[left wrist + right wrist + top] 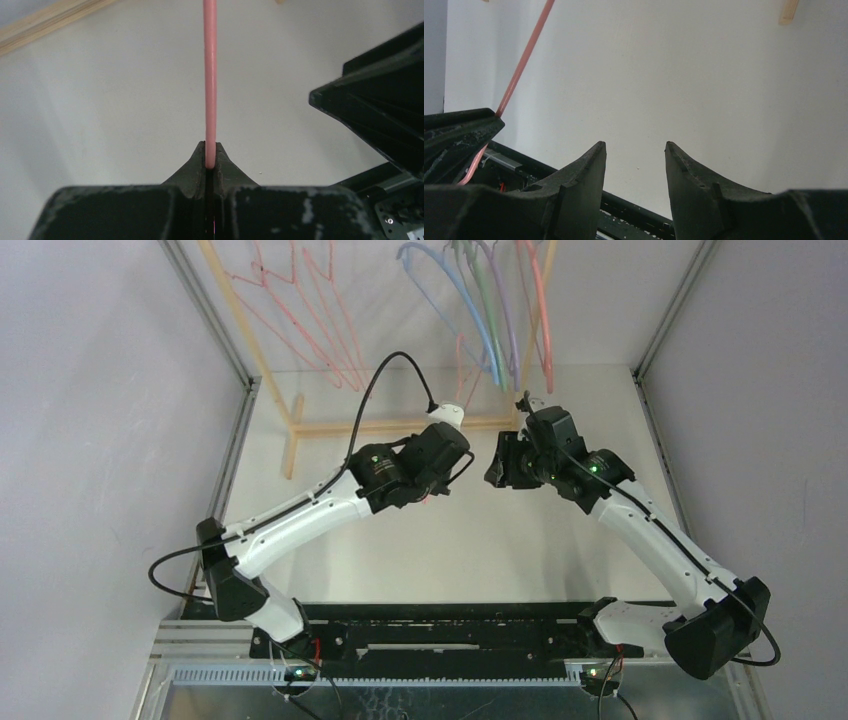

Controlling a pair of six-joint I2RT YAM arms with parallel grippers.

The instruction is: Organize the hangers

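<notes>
Top view: two bunches of thin hangers (300, 315) hang from a wooden rack (268, 380) at the top of the frame. The pink ones are at upper left; blue, green, lavender and pink ones are at upper centre. The left arm (300, 510) and right arm (650, 530) reach up from the bottom edge over the pale desk (450, 550). Their wrists almost meet in the middle, just below the coloured bunch.

Left wrist view: the left tool (210, 161) is pinched fully closed on one pink hanger (210, 75). Its thin rod rises straight up the centre of the frame from between the tips. Which part of the hanger this is cannot be told.

Right wrist view: the right tool (635, 150) stands about half open, with nothing between its tips and only bare desk beyond. The pink rod slants through the upper left corner.

The hanger looks light, thin and springy rather than soft, with a smooth coating. It will likely pivot or slide in a narrow pinch and swing when moved. A straight stretch close to the hook seems the steadiest place to hold it. The hook may snag on neighbouring hangers.
</notes>
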